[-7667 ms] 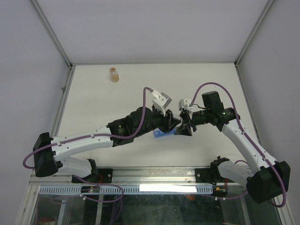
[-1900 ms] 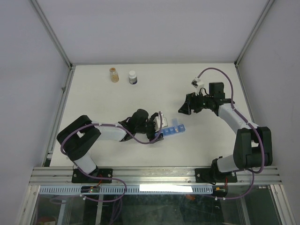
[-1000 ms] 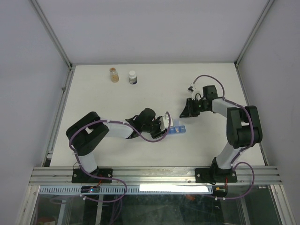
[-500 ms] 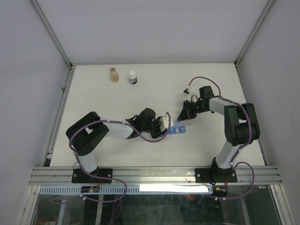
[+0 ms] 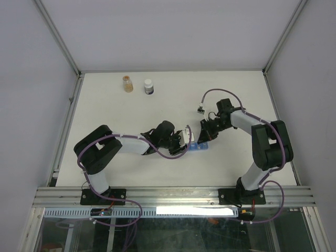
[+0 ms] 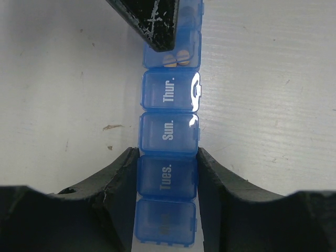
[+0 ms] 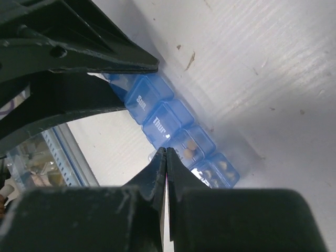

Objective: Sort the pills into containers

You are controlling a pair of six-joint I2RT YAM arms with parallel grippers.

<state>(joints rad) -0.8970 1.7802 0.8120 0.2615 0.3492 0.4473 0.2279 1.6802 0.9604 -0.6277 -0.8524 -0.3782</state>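
The containers (image 5: 199, 147) are laid on the table (image 5: 173, 100) near centre; upper left, a bottle (image 5: 126, 83) is set, a capped bottle (image 5: 149, 86) just right.

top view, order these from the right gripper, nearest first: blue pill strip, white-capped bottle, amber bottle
1. translucent-blue plastic compartment strip, at the tips of the right gripper.
2. small white-capped bottle with dark label, back left.
3. small amber-orange bottle, beside it, further left.

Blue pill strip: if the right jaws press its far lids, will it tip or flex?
Probably won't tip: the left gripper clamps the blue pill strip by both sides near one end. It looks like thin, light plastic, so the free end may flex or pivot. Its glossy top could let the shut right gripper slip.
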